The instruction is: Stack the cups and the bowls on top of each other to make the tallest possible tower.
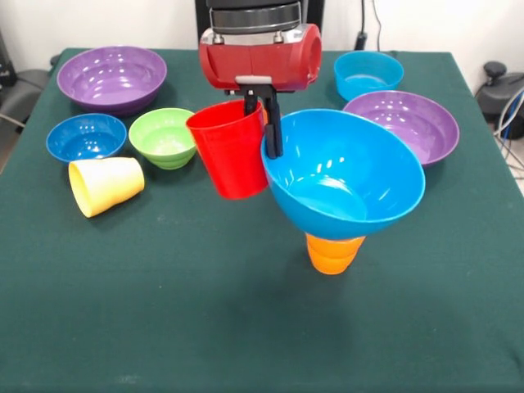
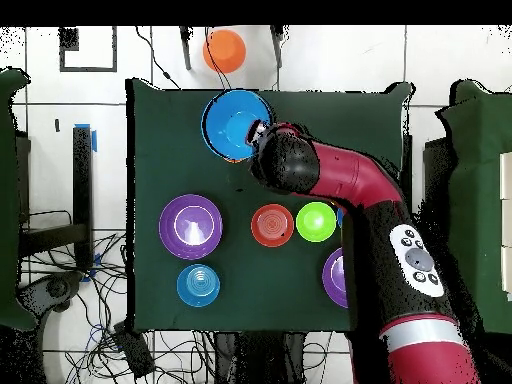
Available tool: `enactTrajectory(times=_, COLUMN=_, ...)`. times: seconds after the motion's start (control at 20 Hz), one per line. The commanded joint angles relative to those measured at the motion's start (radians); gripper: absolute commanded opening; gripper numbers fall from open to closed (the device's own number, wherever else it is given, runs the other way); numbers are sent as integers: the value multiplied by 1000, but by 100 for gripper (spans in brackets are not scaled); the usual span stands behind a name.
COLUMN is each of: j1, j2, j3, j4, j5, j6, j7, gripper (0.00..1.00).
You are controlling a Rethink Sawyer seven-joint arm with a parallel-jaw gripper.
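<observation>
My gripper (image 1: pixel 267 135) hangs under the red wrist, shut on the rim of the red cup, beside the large blue bowl (image 1: pixel 344 176). That bowl sits tilted on the upright orange cup (image 1: pixel 334 252), forming a low tower at mid-table. The red cup (image 1: pixel 232 149) hangs tilted in the gripper. The yellow cup (image 1: pixel 105 185) lies on its side at the left. The green bowl (image 1: pixel 163 137), the dark blue bowl (image 1: pixel 86 137), two purple bowls (image 1: pixel 112 77) (image 1: pixel 403 123) and the cyan bowl (image 1: pixel 368 74) stand apart. In the overhead view the arm (image 2: pixel 350 195) reaches to the blue bowl (image 2: pixel 235 122).
The green table cloth (image 1: pixel 164 311) covers the whole table. An orange round thing (image 2: pixel 225 50) lies beyond the table's edge in the overhead view. Cables lie on the floor around the table.
</observation>
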Motion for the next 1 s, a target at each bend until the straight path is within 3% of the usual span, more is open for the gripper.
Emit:
enactTrajectory(times=0.05, j1=35, j2=-23, j3=-29, j4=90, j5=-79, j6=9, j7=29, gripper=0)
enactTrajectory(times=0.25, j1=56, j2=-21, j3=-52, j4=110, j5=-81, j6=-39, j7=62, gripper=0)
enactTrajectory(times=1.0, j1=-15, j2=-1, j3=8, j4=173, j5=-104, j6=-85, j7=-11, gripper=0)
